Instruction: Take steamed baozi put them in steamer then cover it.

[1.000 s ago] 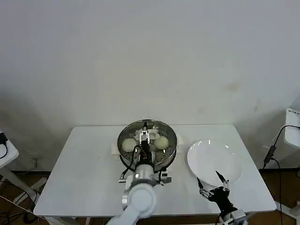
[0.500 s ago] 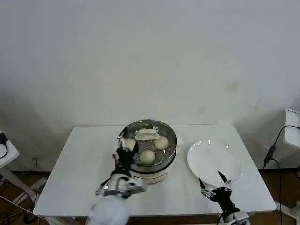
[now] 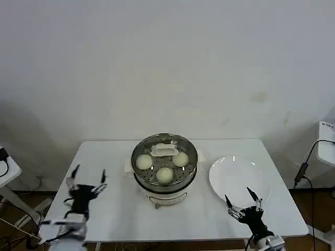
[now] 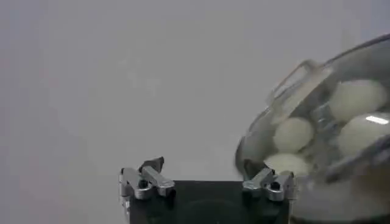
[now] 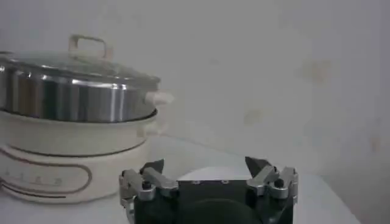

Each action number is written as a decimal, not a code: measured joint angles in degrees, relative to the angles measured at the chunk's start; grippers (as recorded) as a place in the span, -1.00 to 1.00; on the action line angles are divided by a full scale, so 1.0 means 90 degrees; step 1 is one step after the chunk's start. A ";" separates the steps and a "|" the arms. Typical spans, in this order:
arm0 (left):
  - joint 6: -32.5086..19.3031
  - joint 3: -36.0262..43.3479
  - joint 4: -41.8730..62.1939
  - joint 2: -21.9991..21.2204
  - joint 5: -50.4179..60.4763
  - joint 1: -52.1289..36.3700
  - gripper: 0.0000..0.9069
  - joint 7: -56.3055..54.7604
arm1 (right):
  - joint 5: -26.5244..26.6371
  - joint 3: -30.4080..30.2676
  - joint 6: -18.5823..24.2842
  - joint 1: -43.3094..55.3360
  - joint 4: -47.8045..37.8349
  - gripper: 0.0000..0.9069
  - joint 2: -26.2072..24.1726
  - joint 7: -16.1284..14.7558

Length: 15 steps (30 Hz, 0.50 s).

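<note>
The steamer point(image 3: 137, 177) stands mid-table on its white cooker base point(image 3: 166, 197). The cover point(image 3: 153, 168) lies on it, its cream handle point(image 3: 164, 151) on top. Four steamed baozi point(image 3: 164, 174) show through the glass. My left gripper point(image 3: 89, 180) hangs open and empty over the table's left front, well clear of the steamer. In the left wrist view the left gripper point(image 4: 207, 176) has the covered steamer point(image 4: 317, 140) off to one side. My right gripper point(image 3: 243, 203) is open and empty at the near edge of the white plate point(image 3: 239, 178). The right gripper point(image 5: 207, 170) looks toward the steamer point(image 5: 73, 97).
The white plate is bare and lies right of the steamer. The table's front edge runs just below both grippers. A white wall stands behind the table. A white device with a cable point(image 3: 314, 151) sits at the far right.
My left gripper has drawn back from above the cover's handle to the table's left front. The cover stays on the steamer. My right gripper has drifted slightly upward.
</note>
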 measured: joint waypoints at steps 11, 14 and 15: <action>-0.0686 -0.0605 0.0107 -0.0098 -0.1245 0.0981 1.00 -0.0188 | 0.0214 -0.0015 -0.0190 0.0052 0.0049 1.00 -0.0124 -0.0121; -0.0742 -0.0661 0.0104 -0.0115 -0.1409 0.1137 1.00 -0.0189 | 0.0299 -0.0038 -0.0285 0.0038 0.0076 1.00 -0.0166 -0.0136; -0.0768 -0.0675 0.0108 -0.0125 -0.1456 0.1173 1.00 -0.0189 | 0.0335 -0.0050 -0.0320 0.0029 0.0096 1.00 -0.0181 -0.0148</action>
